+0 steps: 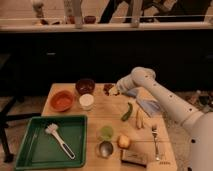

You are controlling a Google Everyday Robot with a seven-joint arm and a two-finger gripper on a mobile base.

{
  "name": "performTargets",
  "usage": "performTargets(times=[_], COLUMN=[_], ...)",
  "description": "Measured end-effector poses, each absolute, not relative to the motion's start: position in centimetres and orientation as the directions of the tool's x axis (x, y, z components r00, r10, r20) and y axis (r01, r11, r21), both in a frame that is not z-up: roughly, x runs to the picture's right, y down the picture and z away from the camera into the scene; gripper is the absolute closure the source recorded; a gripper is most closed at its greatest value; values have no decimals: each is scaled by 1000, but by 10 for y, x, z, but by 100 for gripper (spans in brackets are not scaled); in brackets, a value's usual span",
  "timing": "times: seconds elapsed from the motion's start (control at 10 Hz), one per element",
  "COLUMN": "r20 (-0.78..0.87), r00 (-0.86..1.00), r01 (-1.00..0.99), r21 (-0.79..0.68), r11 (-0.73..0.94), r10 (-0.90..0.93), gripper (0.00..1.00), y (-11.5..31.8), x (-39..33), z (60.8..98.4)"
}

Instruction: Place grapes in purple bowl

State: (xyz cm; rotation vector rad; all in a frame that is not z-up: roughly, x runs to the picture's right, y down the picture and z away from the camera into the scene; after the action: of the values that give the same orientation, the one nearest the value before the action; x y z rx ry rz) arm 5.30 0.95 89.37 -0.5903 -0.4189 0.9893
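Observation:
The grapes (pixel 107 89), a small dark red bunch, hang from my gripper above the wooden table (pixel 95 120) near its far edge. The purple bowl (pixel 85 85) stands just left of them, dark and round. My gripper (pixel 116 90) is low over the table at the right side of the grapes, fingers shut. The white arm (pixel 160 100) reaches in from the right.
An orange bowl (pixel 62 100) and a white cup (pixel 86 101) sit in front of the purple bowl. A green pepper (pixel 127 111), blue cloth (pixel 148 105), fork (pixel 156 140), green cup (pixel 105 132), metal cup (pixel 105 148) and green tray (pixel 30 150) with a brush (pixel 60 138) fill the table.

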Motion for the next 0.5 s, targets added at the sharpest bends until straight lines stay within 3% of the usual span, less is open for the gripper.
performTargets(times=[0.5], r20=[70], r00=[517], r01=[-622], r21=[-654], r11=[431], r10=[853], gripper=[100], y=[-3], x=[28], z=[918])
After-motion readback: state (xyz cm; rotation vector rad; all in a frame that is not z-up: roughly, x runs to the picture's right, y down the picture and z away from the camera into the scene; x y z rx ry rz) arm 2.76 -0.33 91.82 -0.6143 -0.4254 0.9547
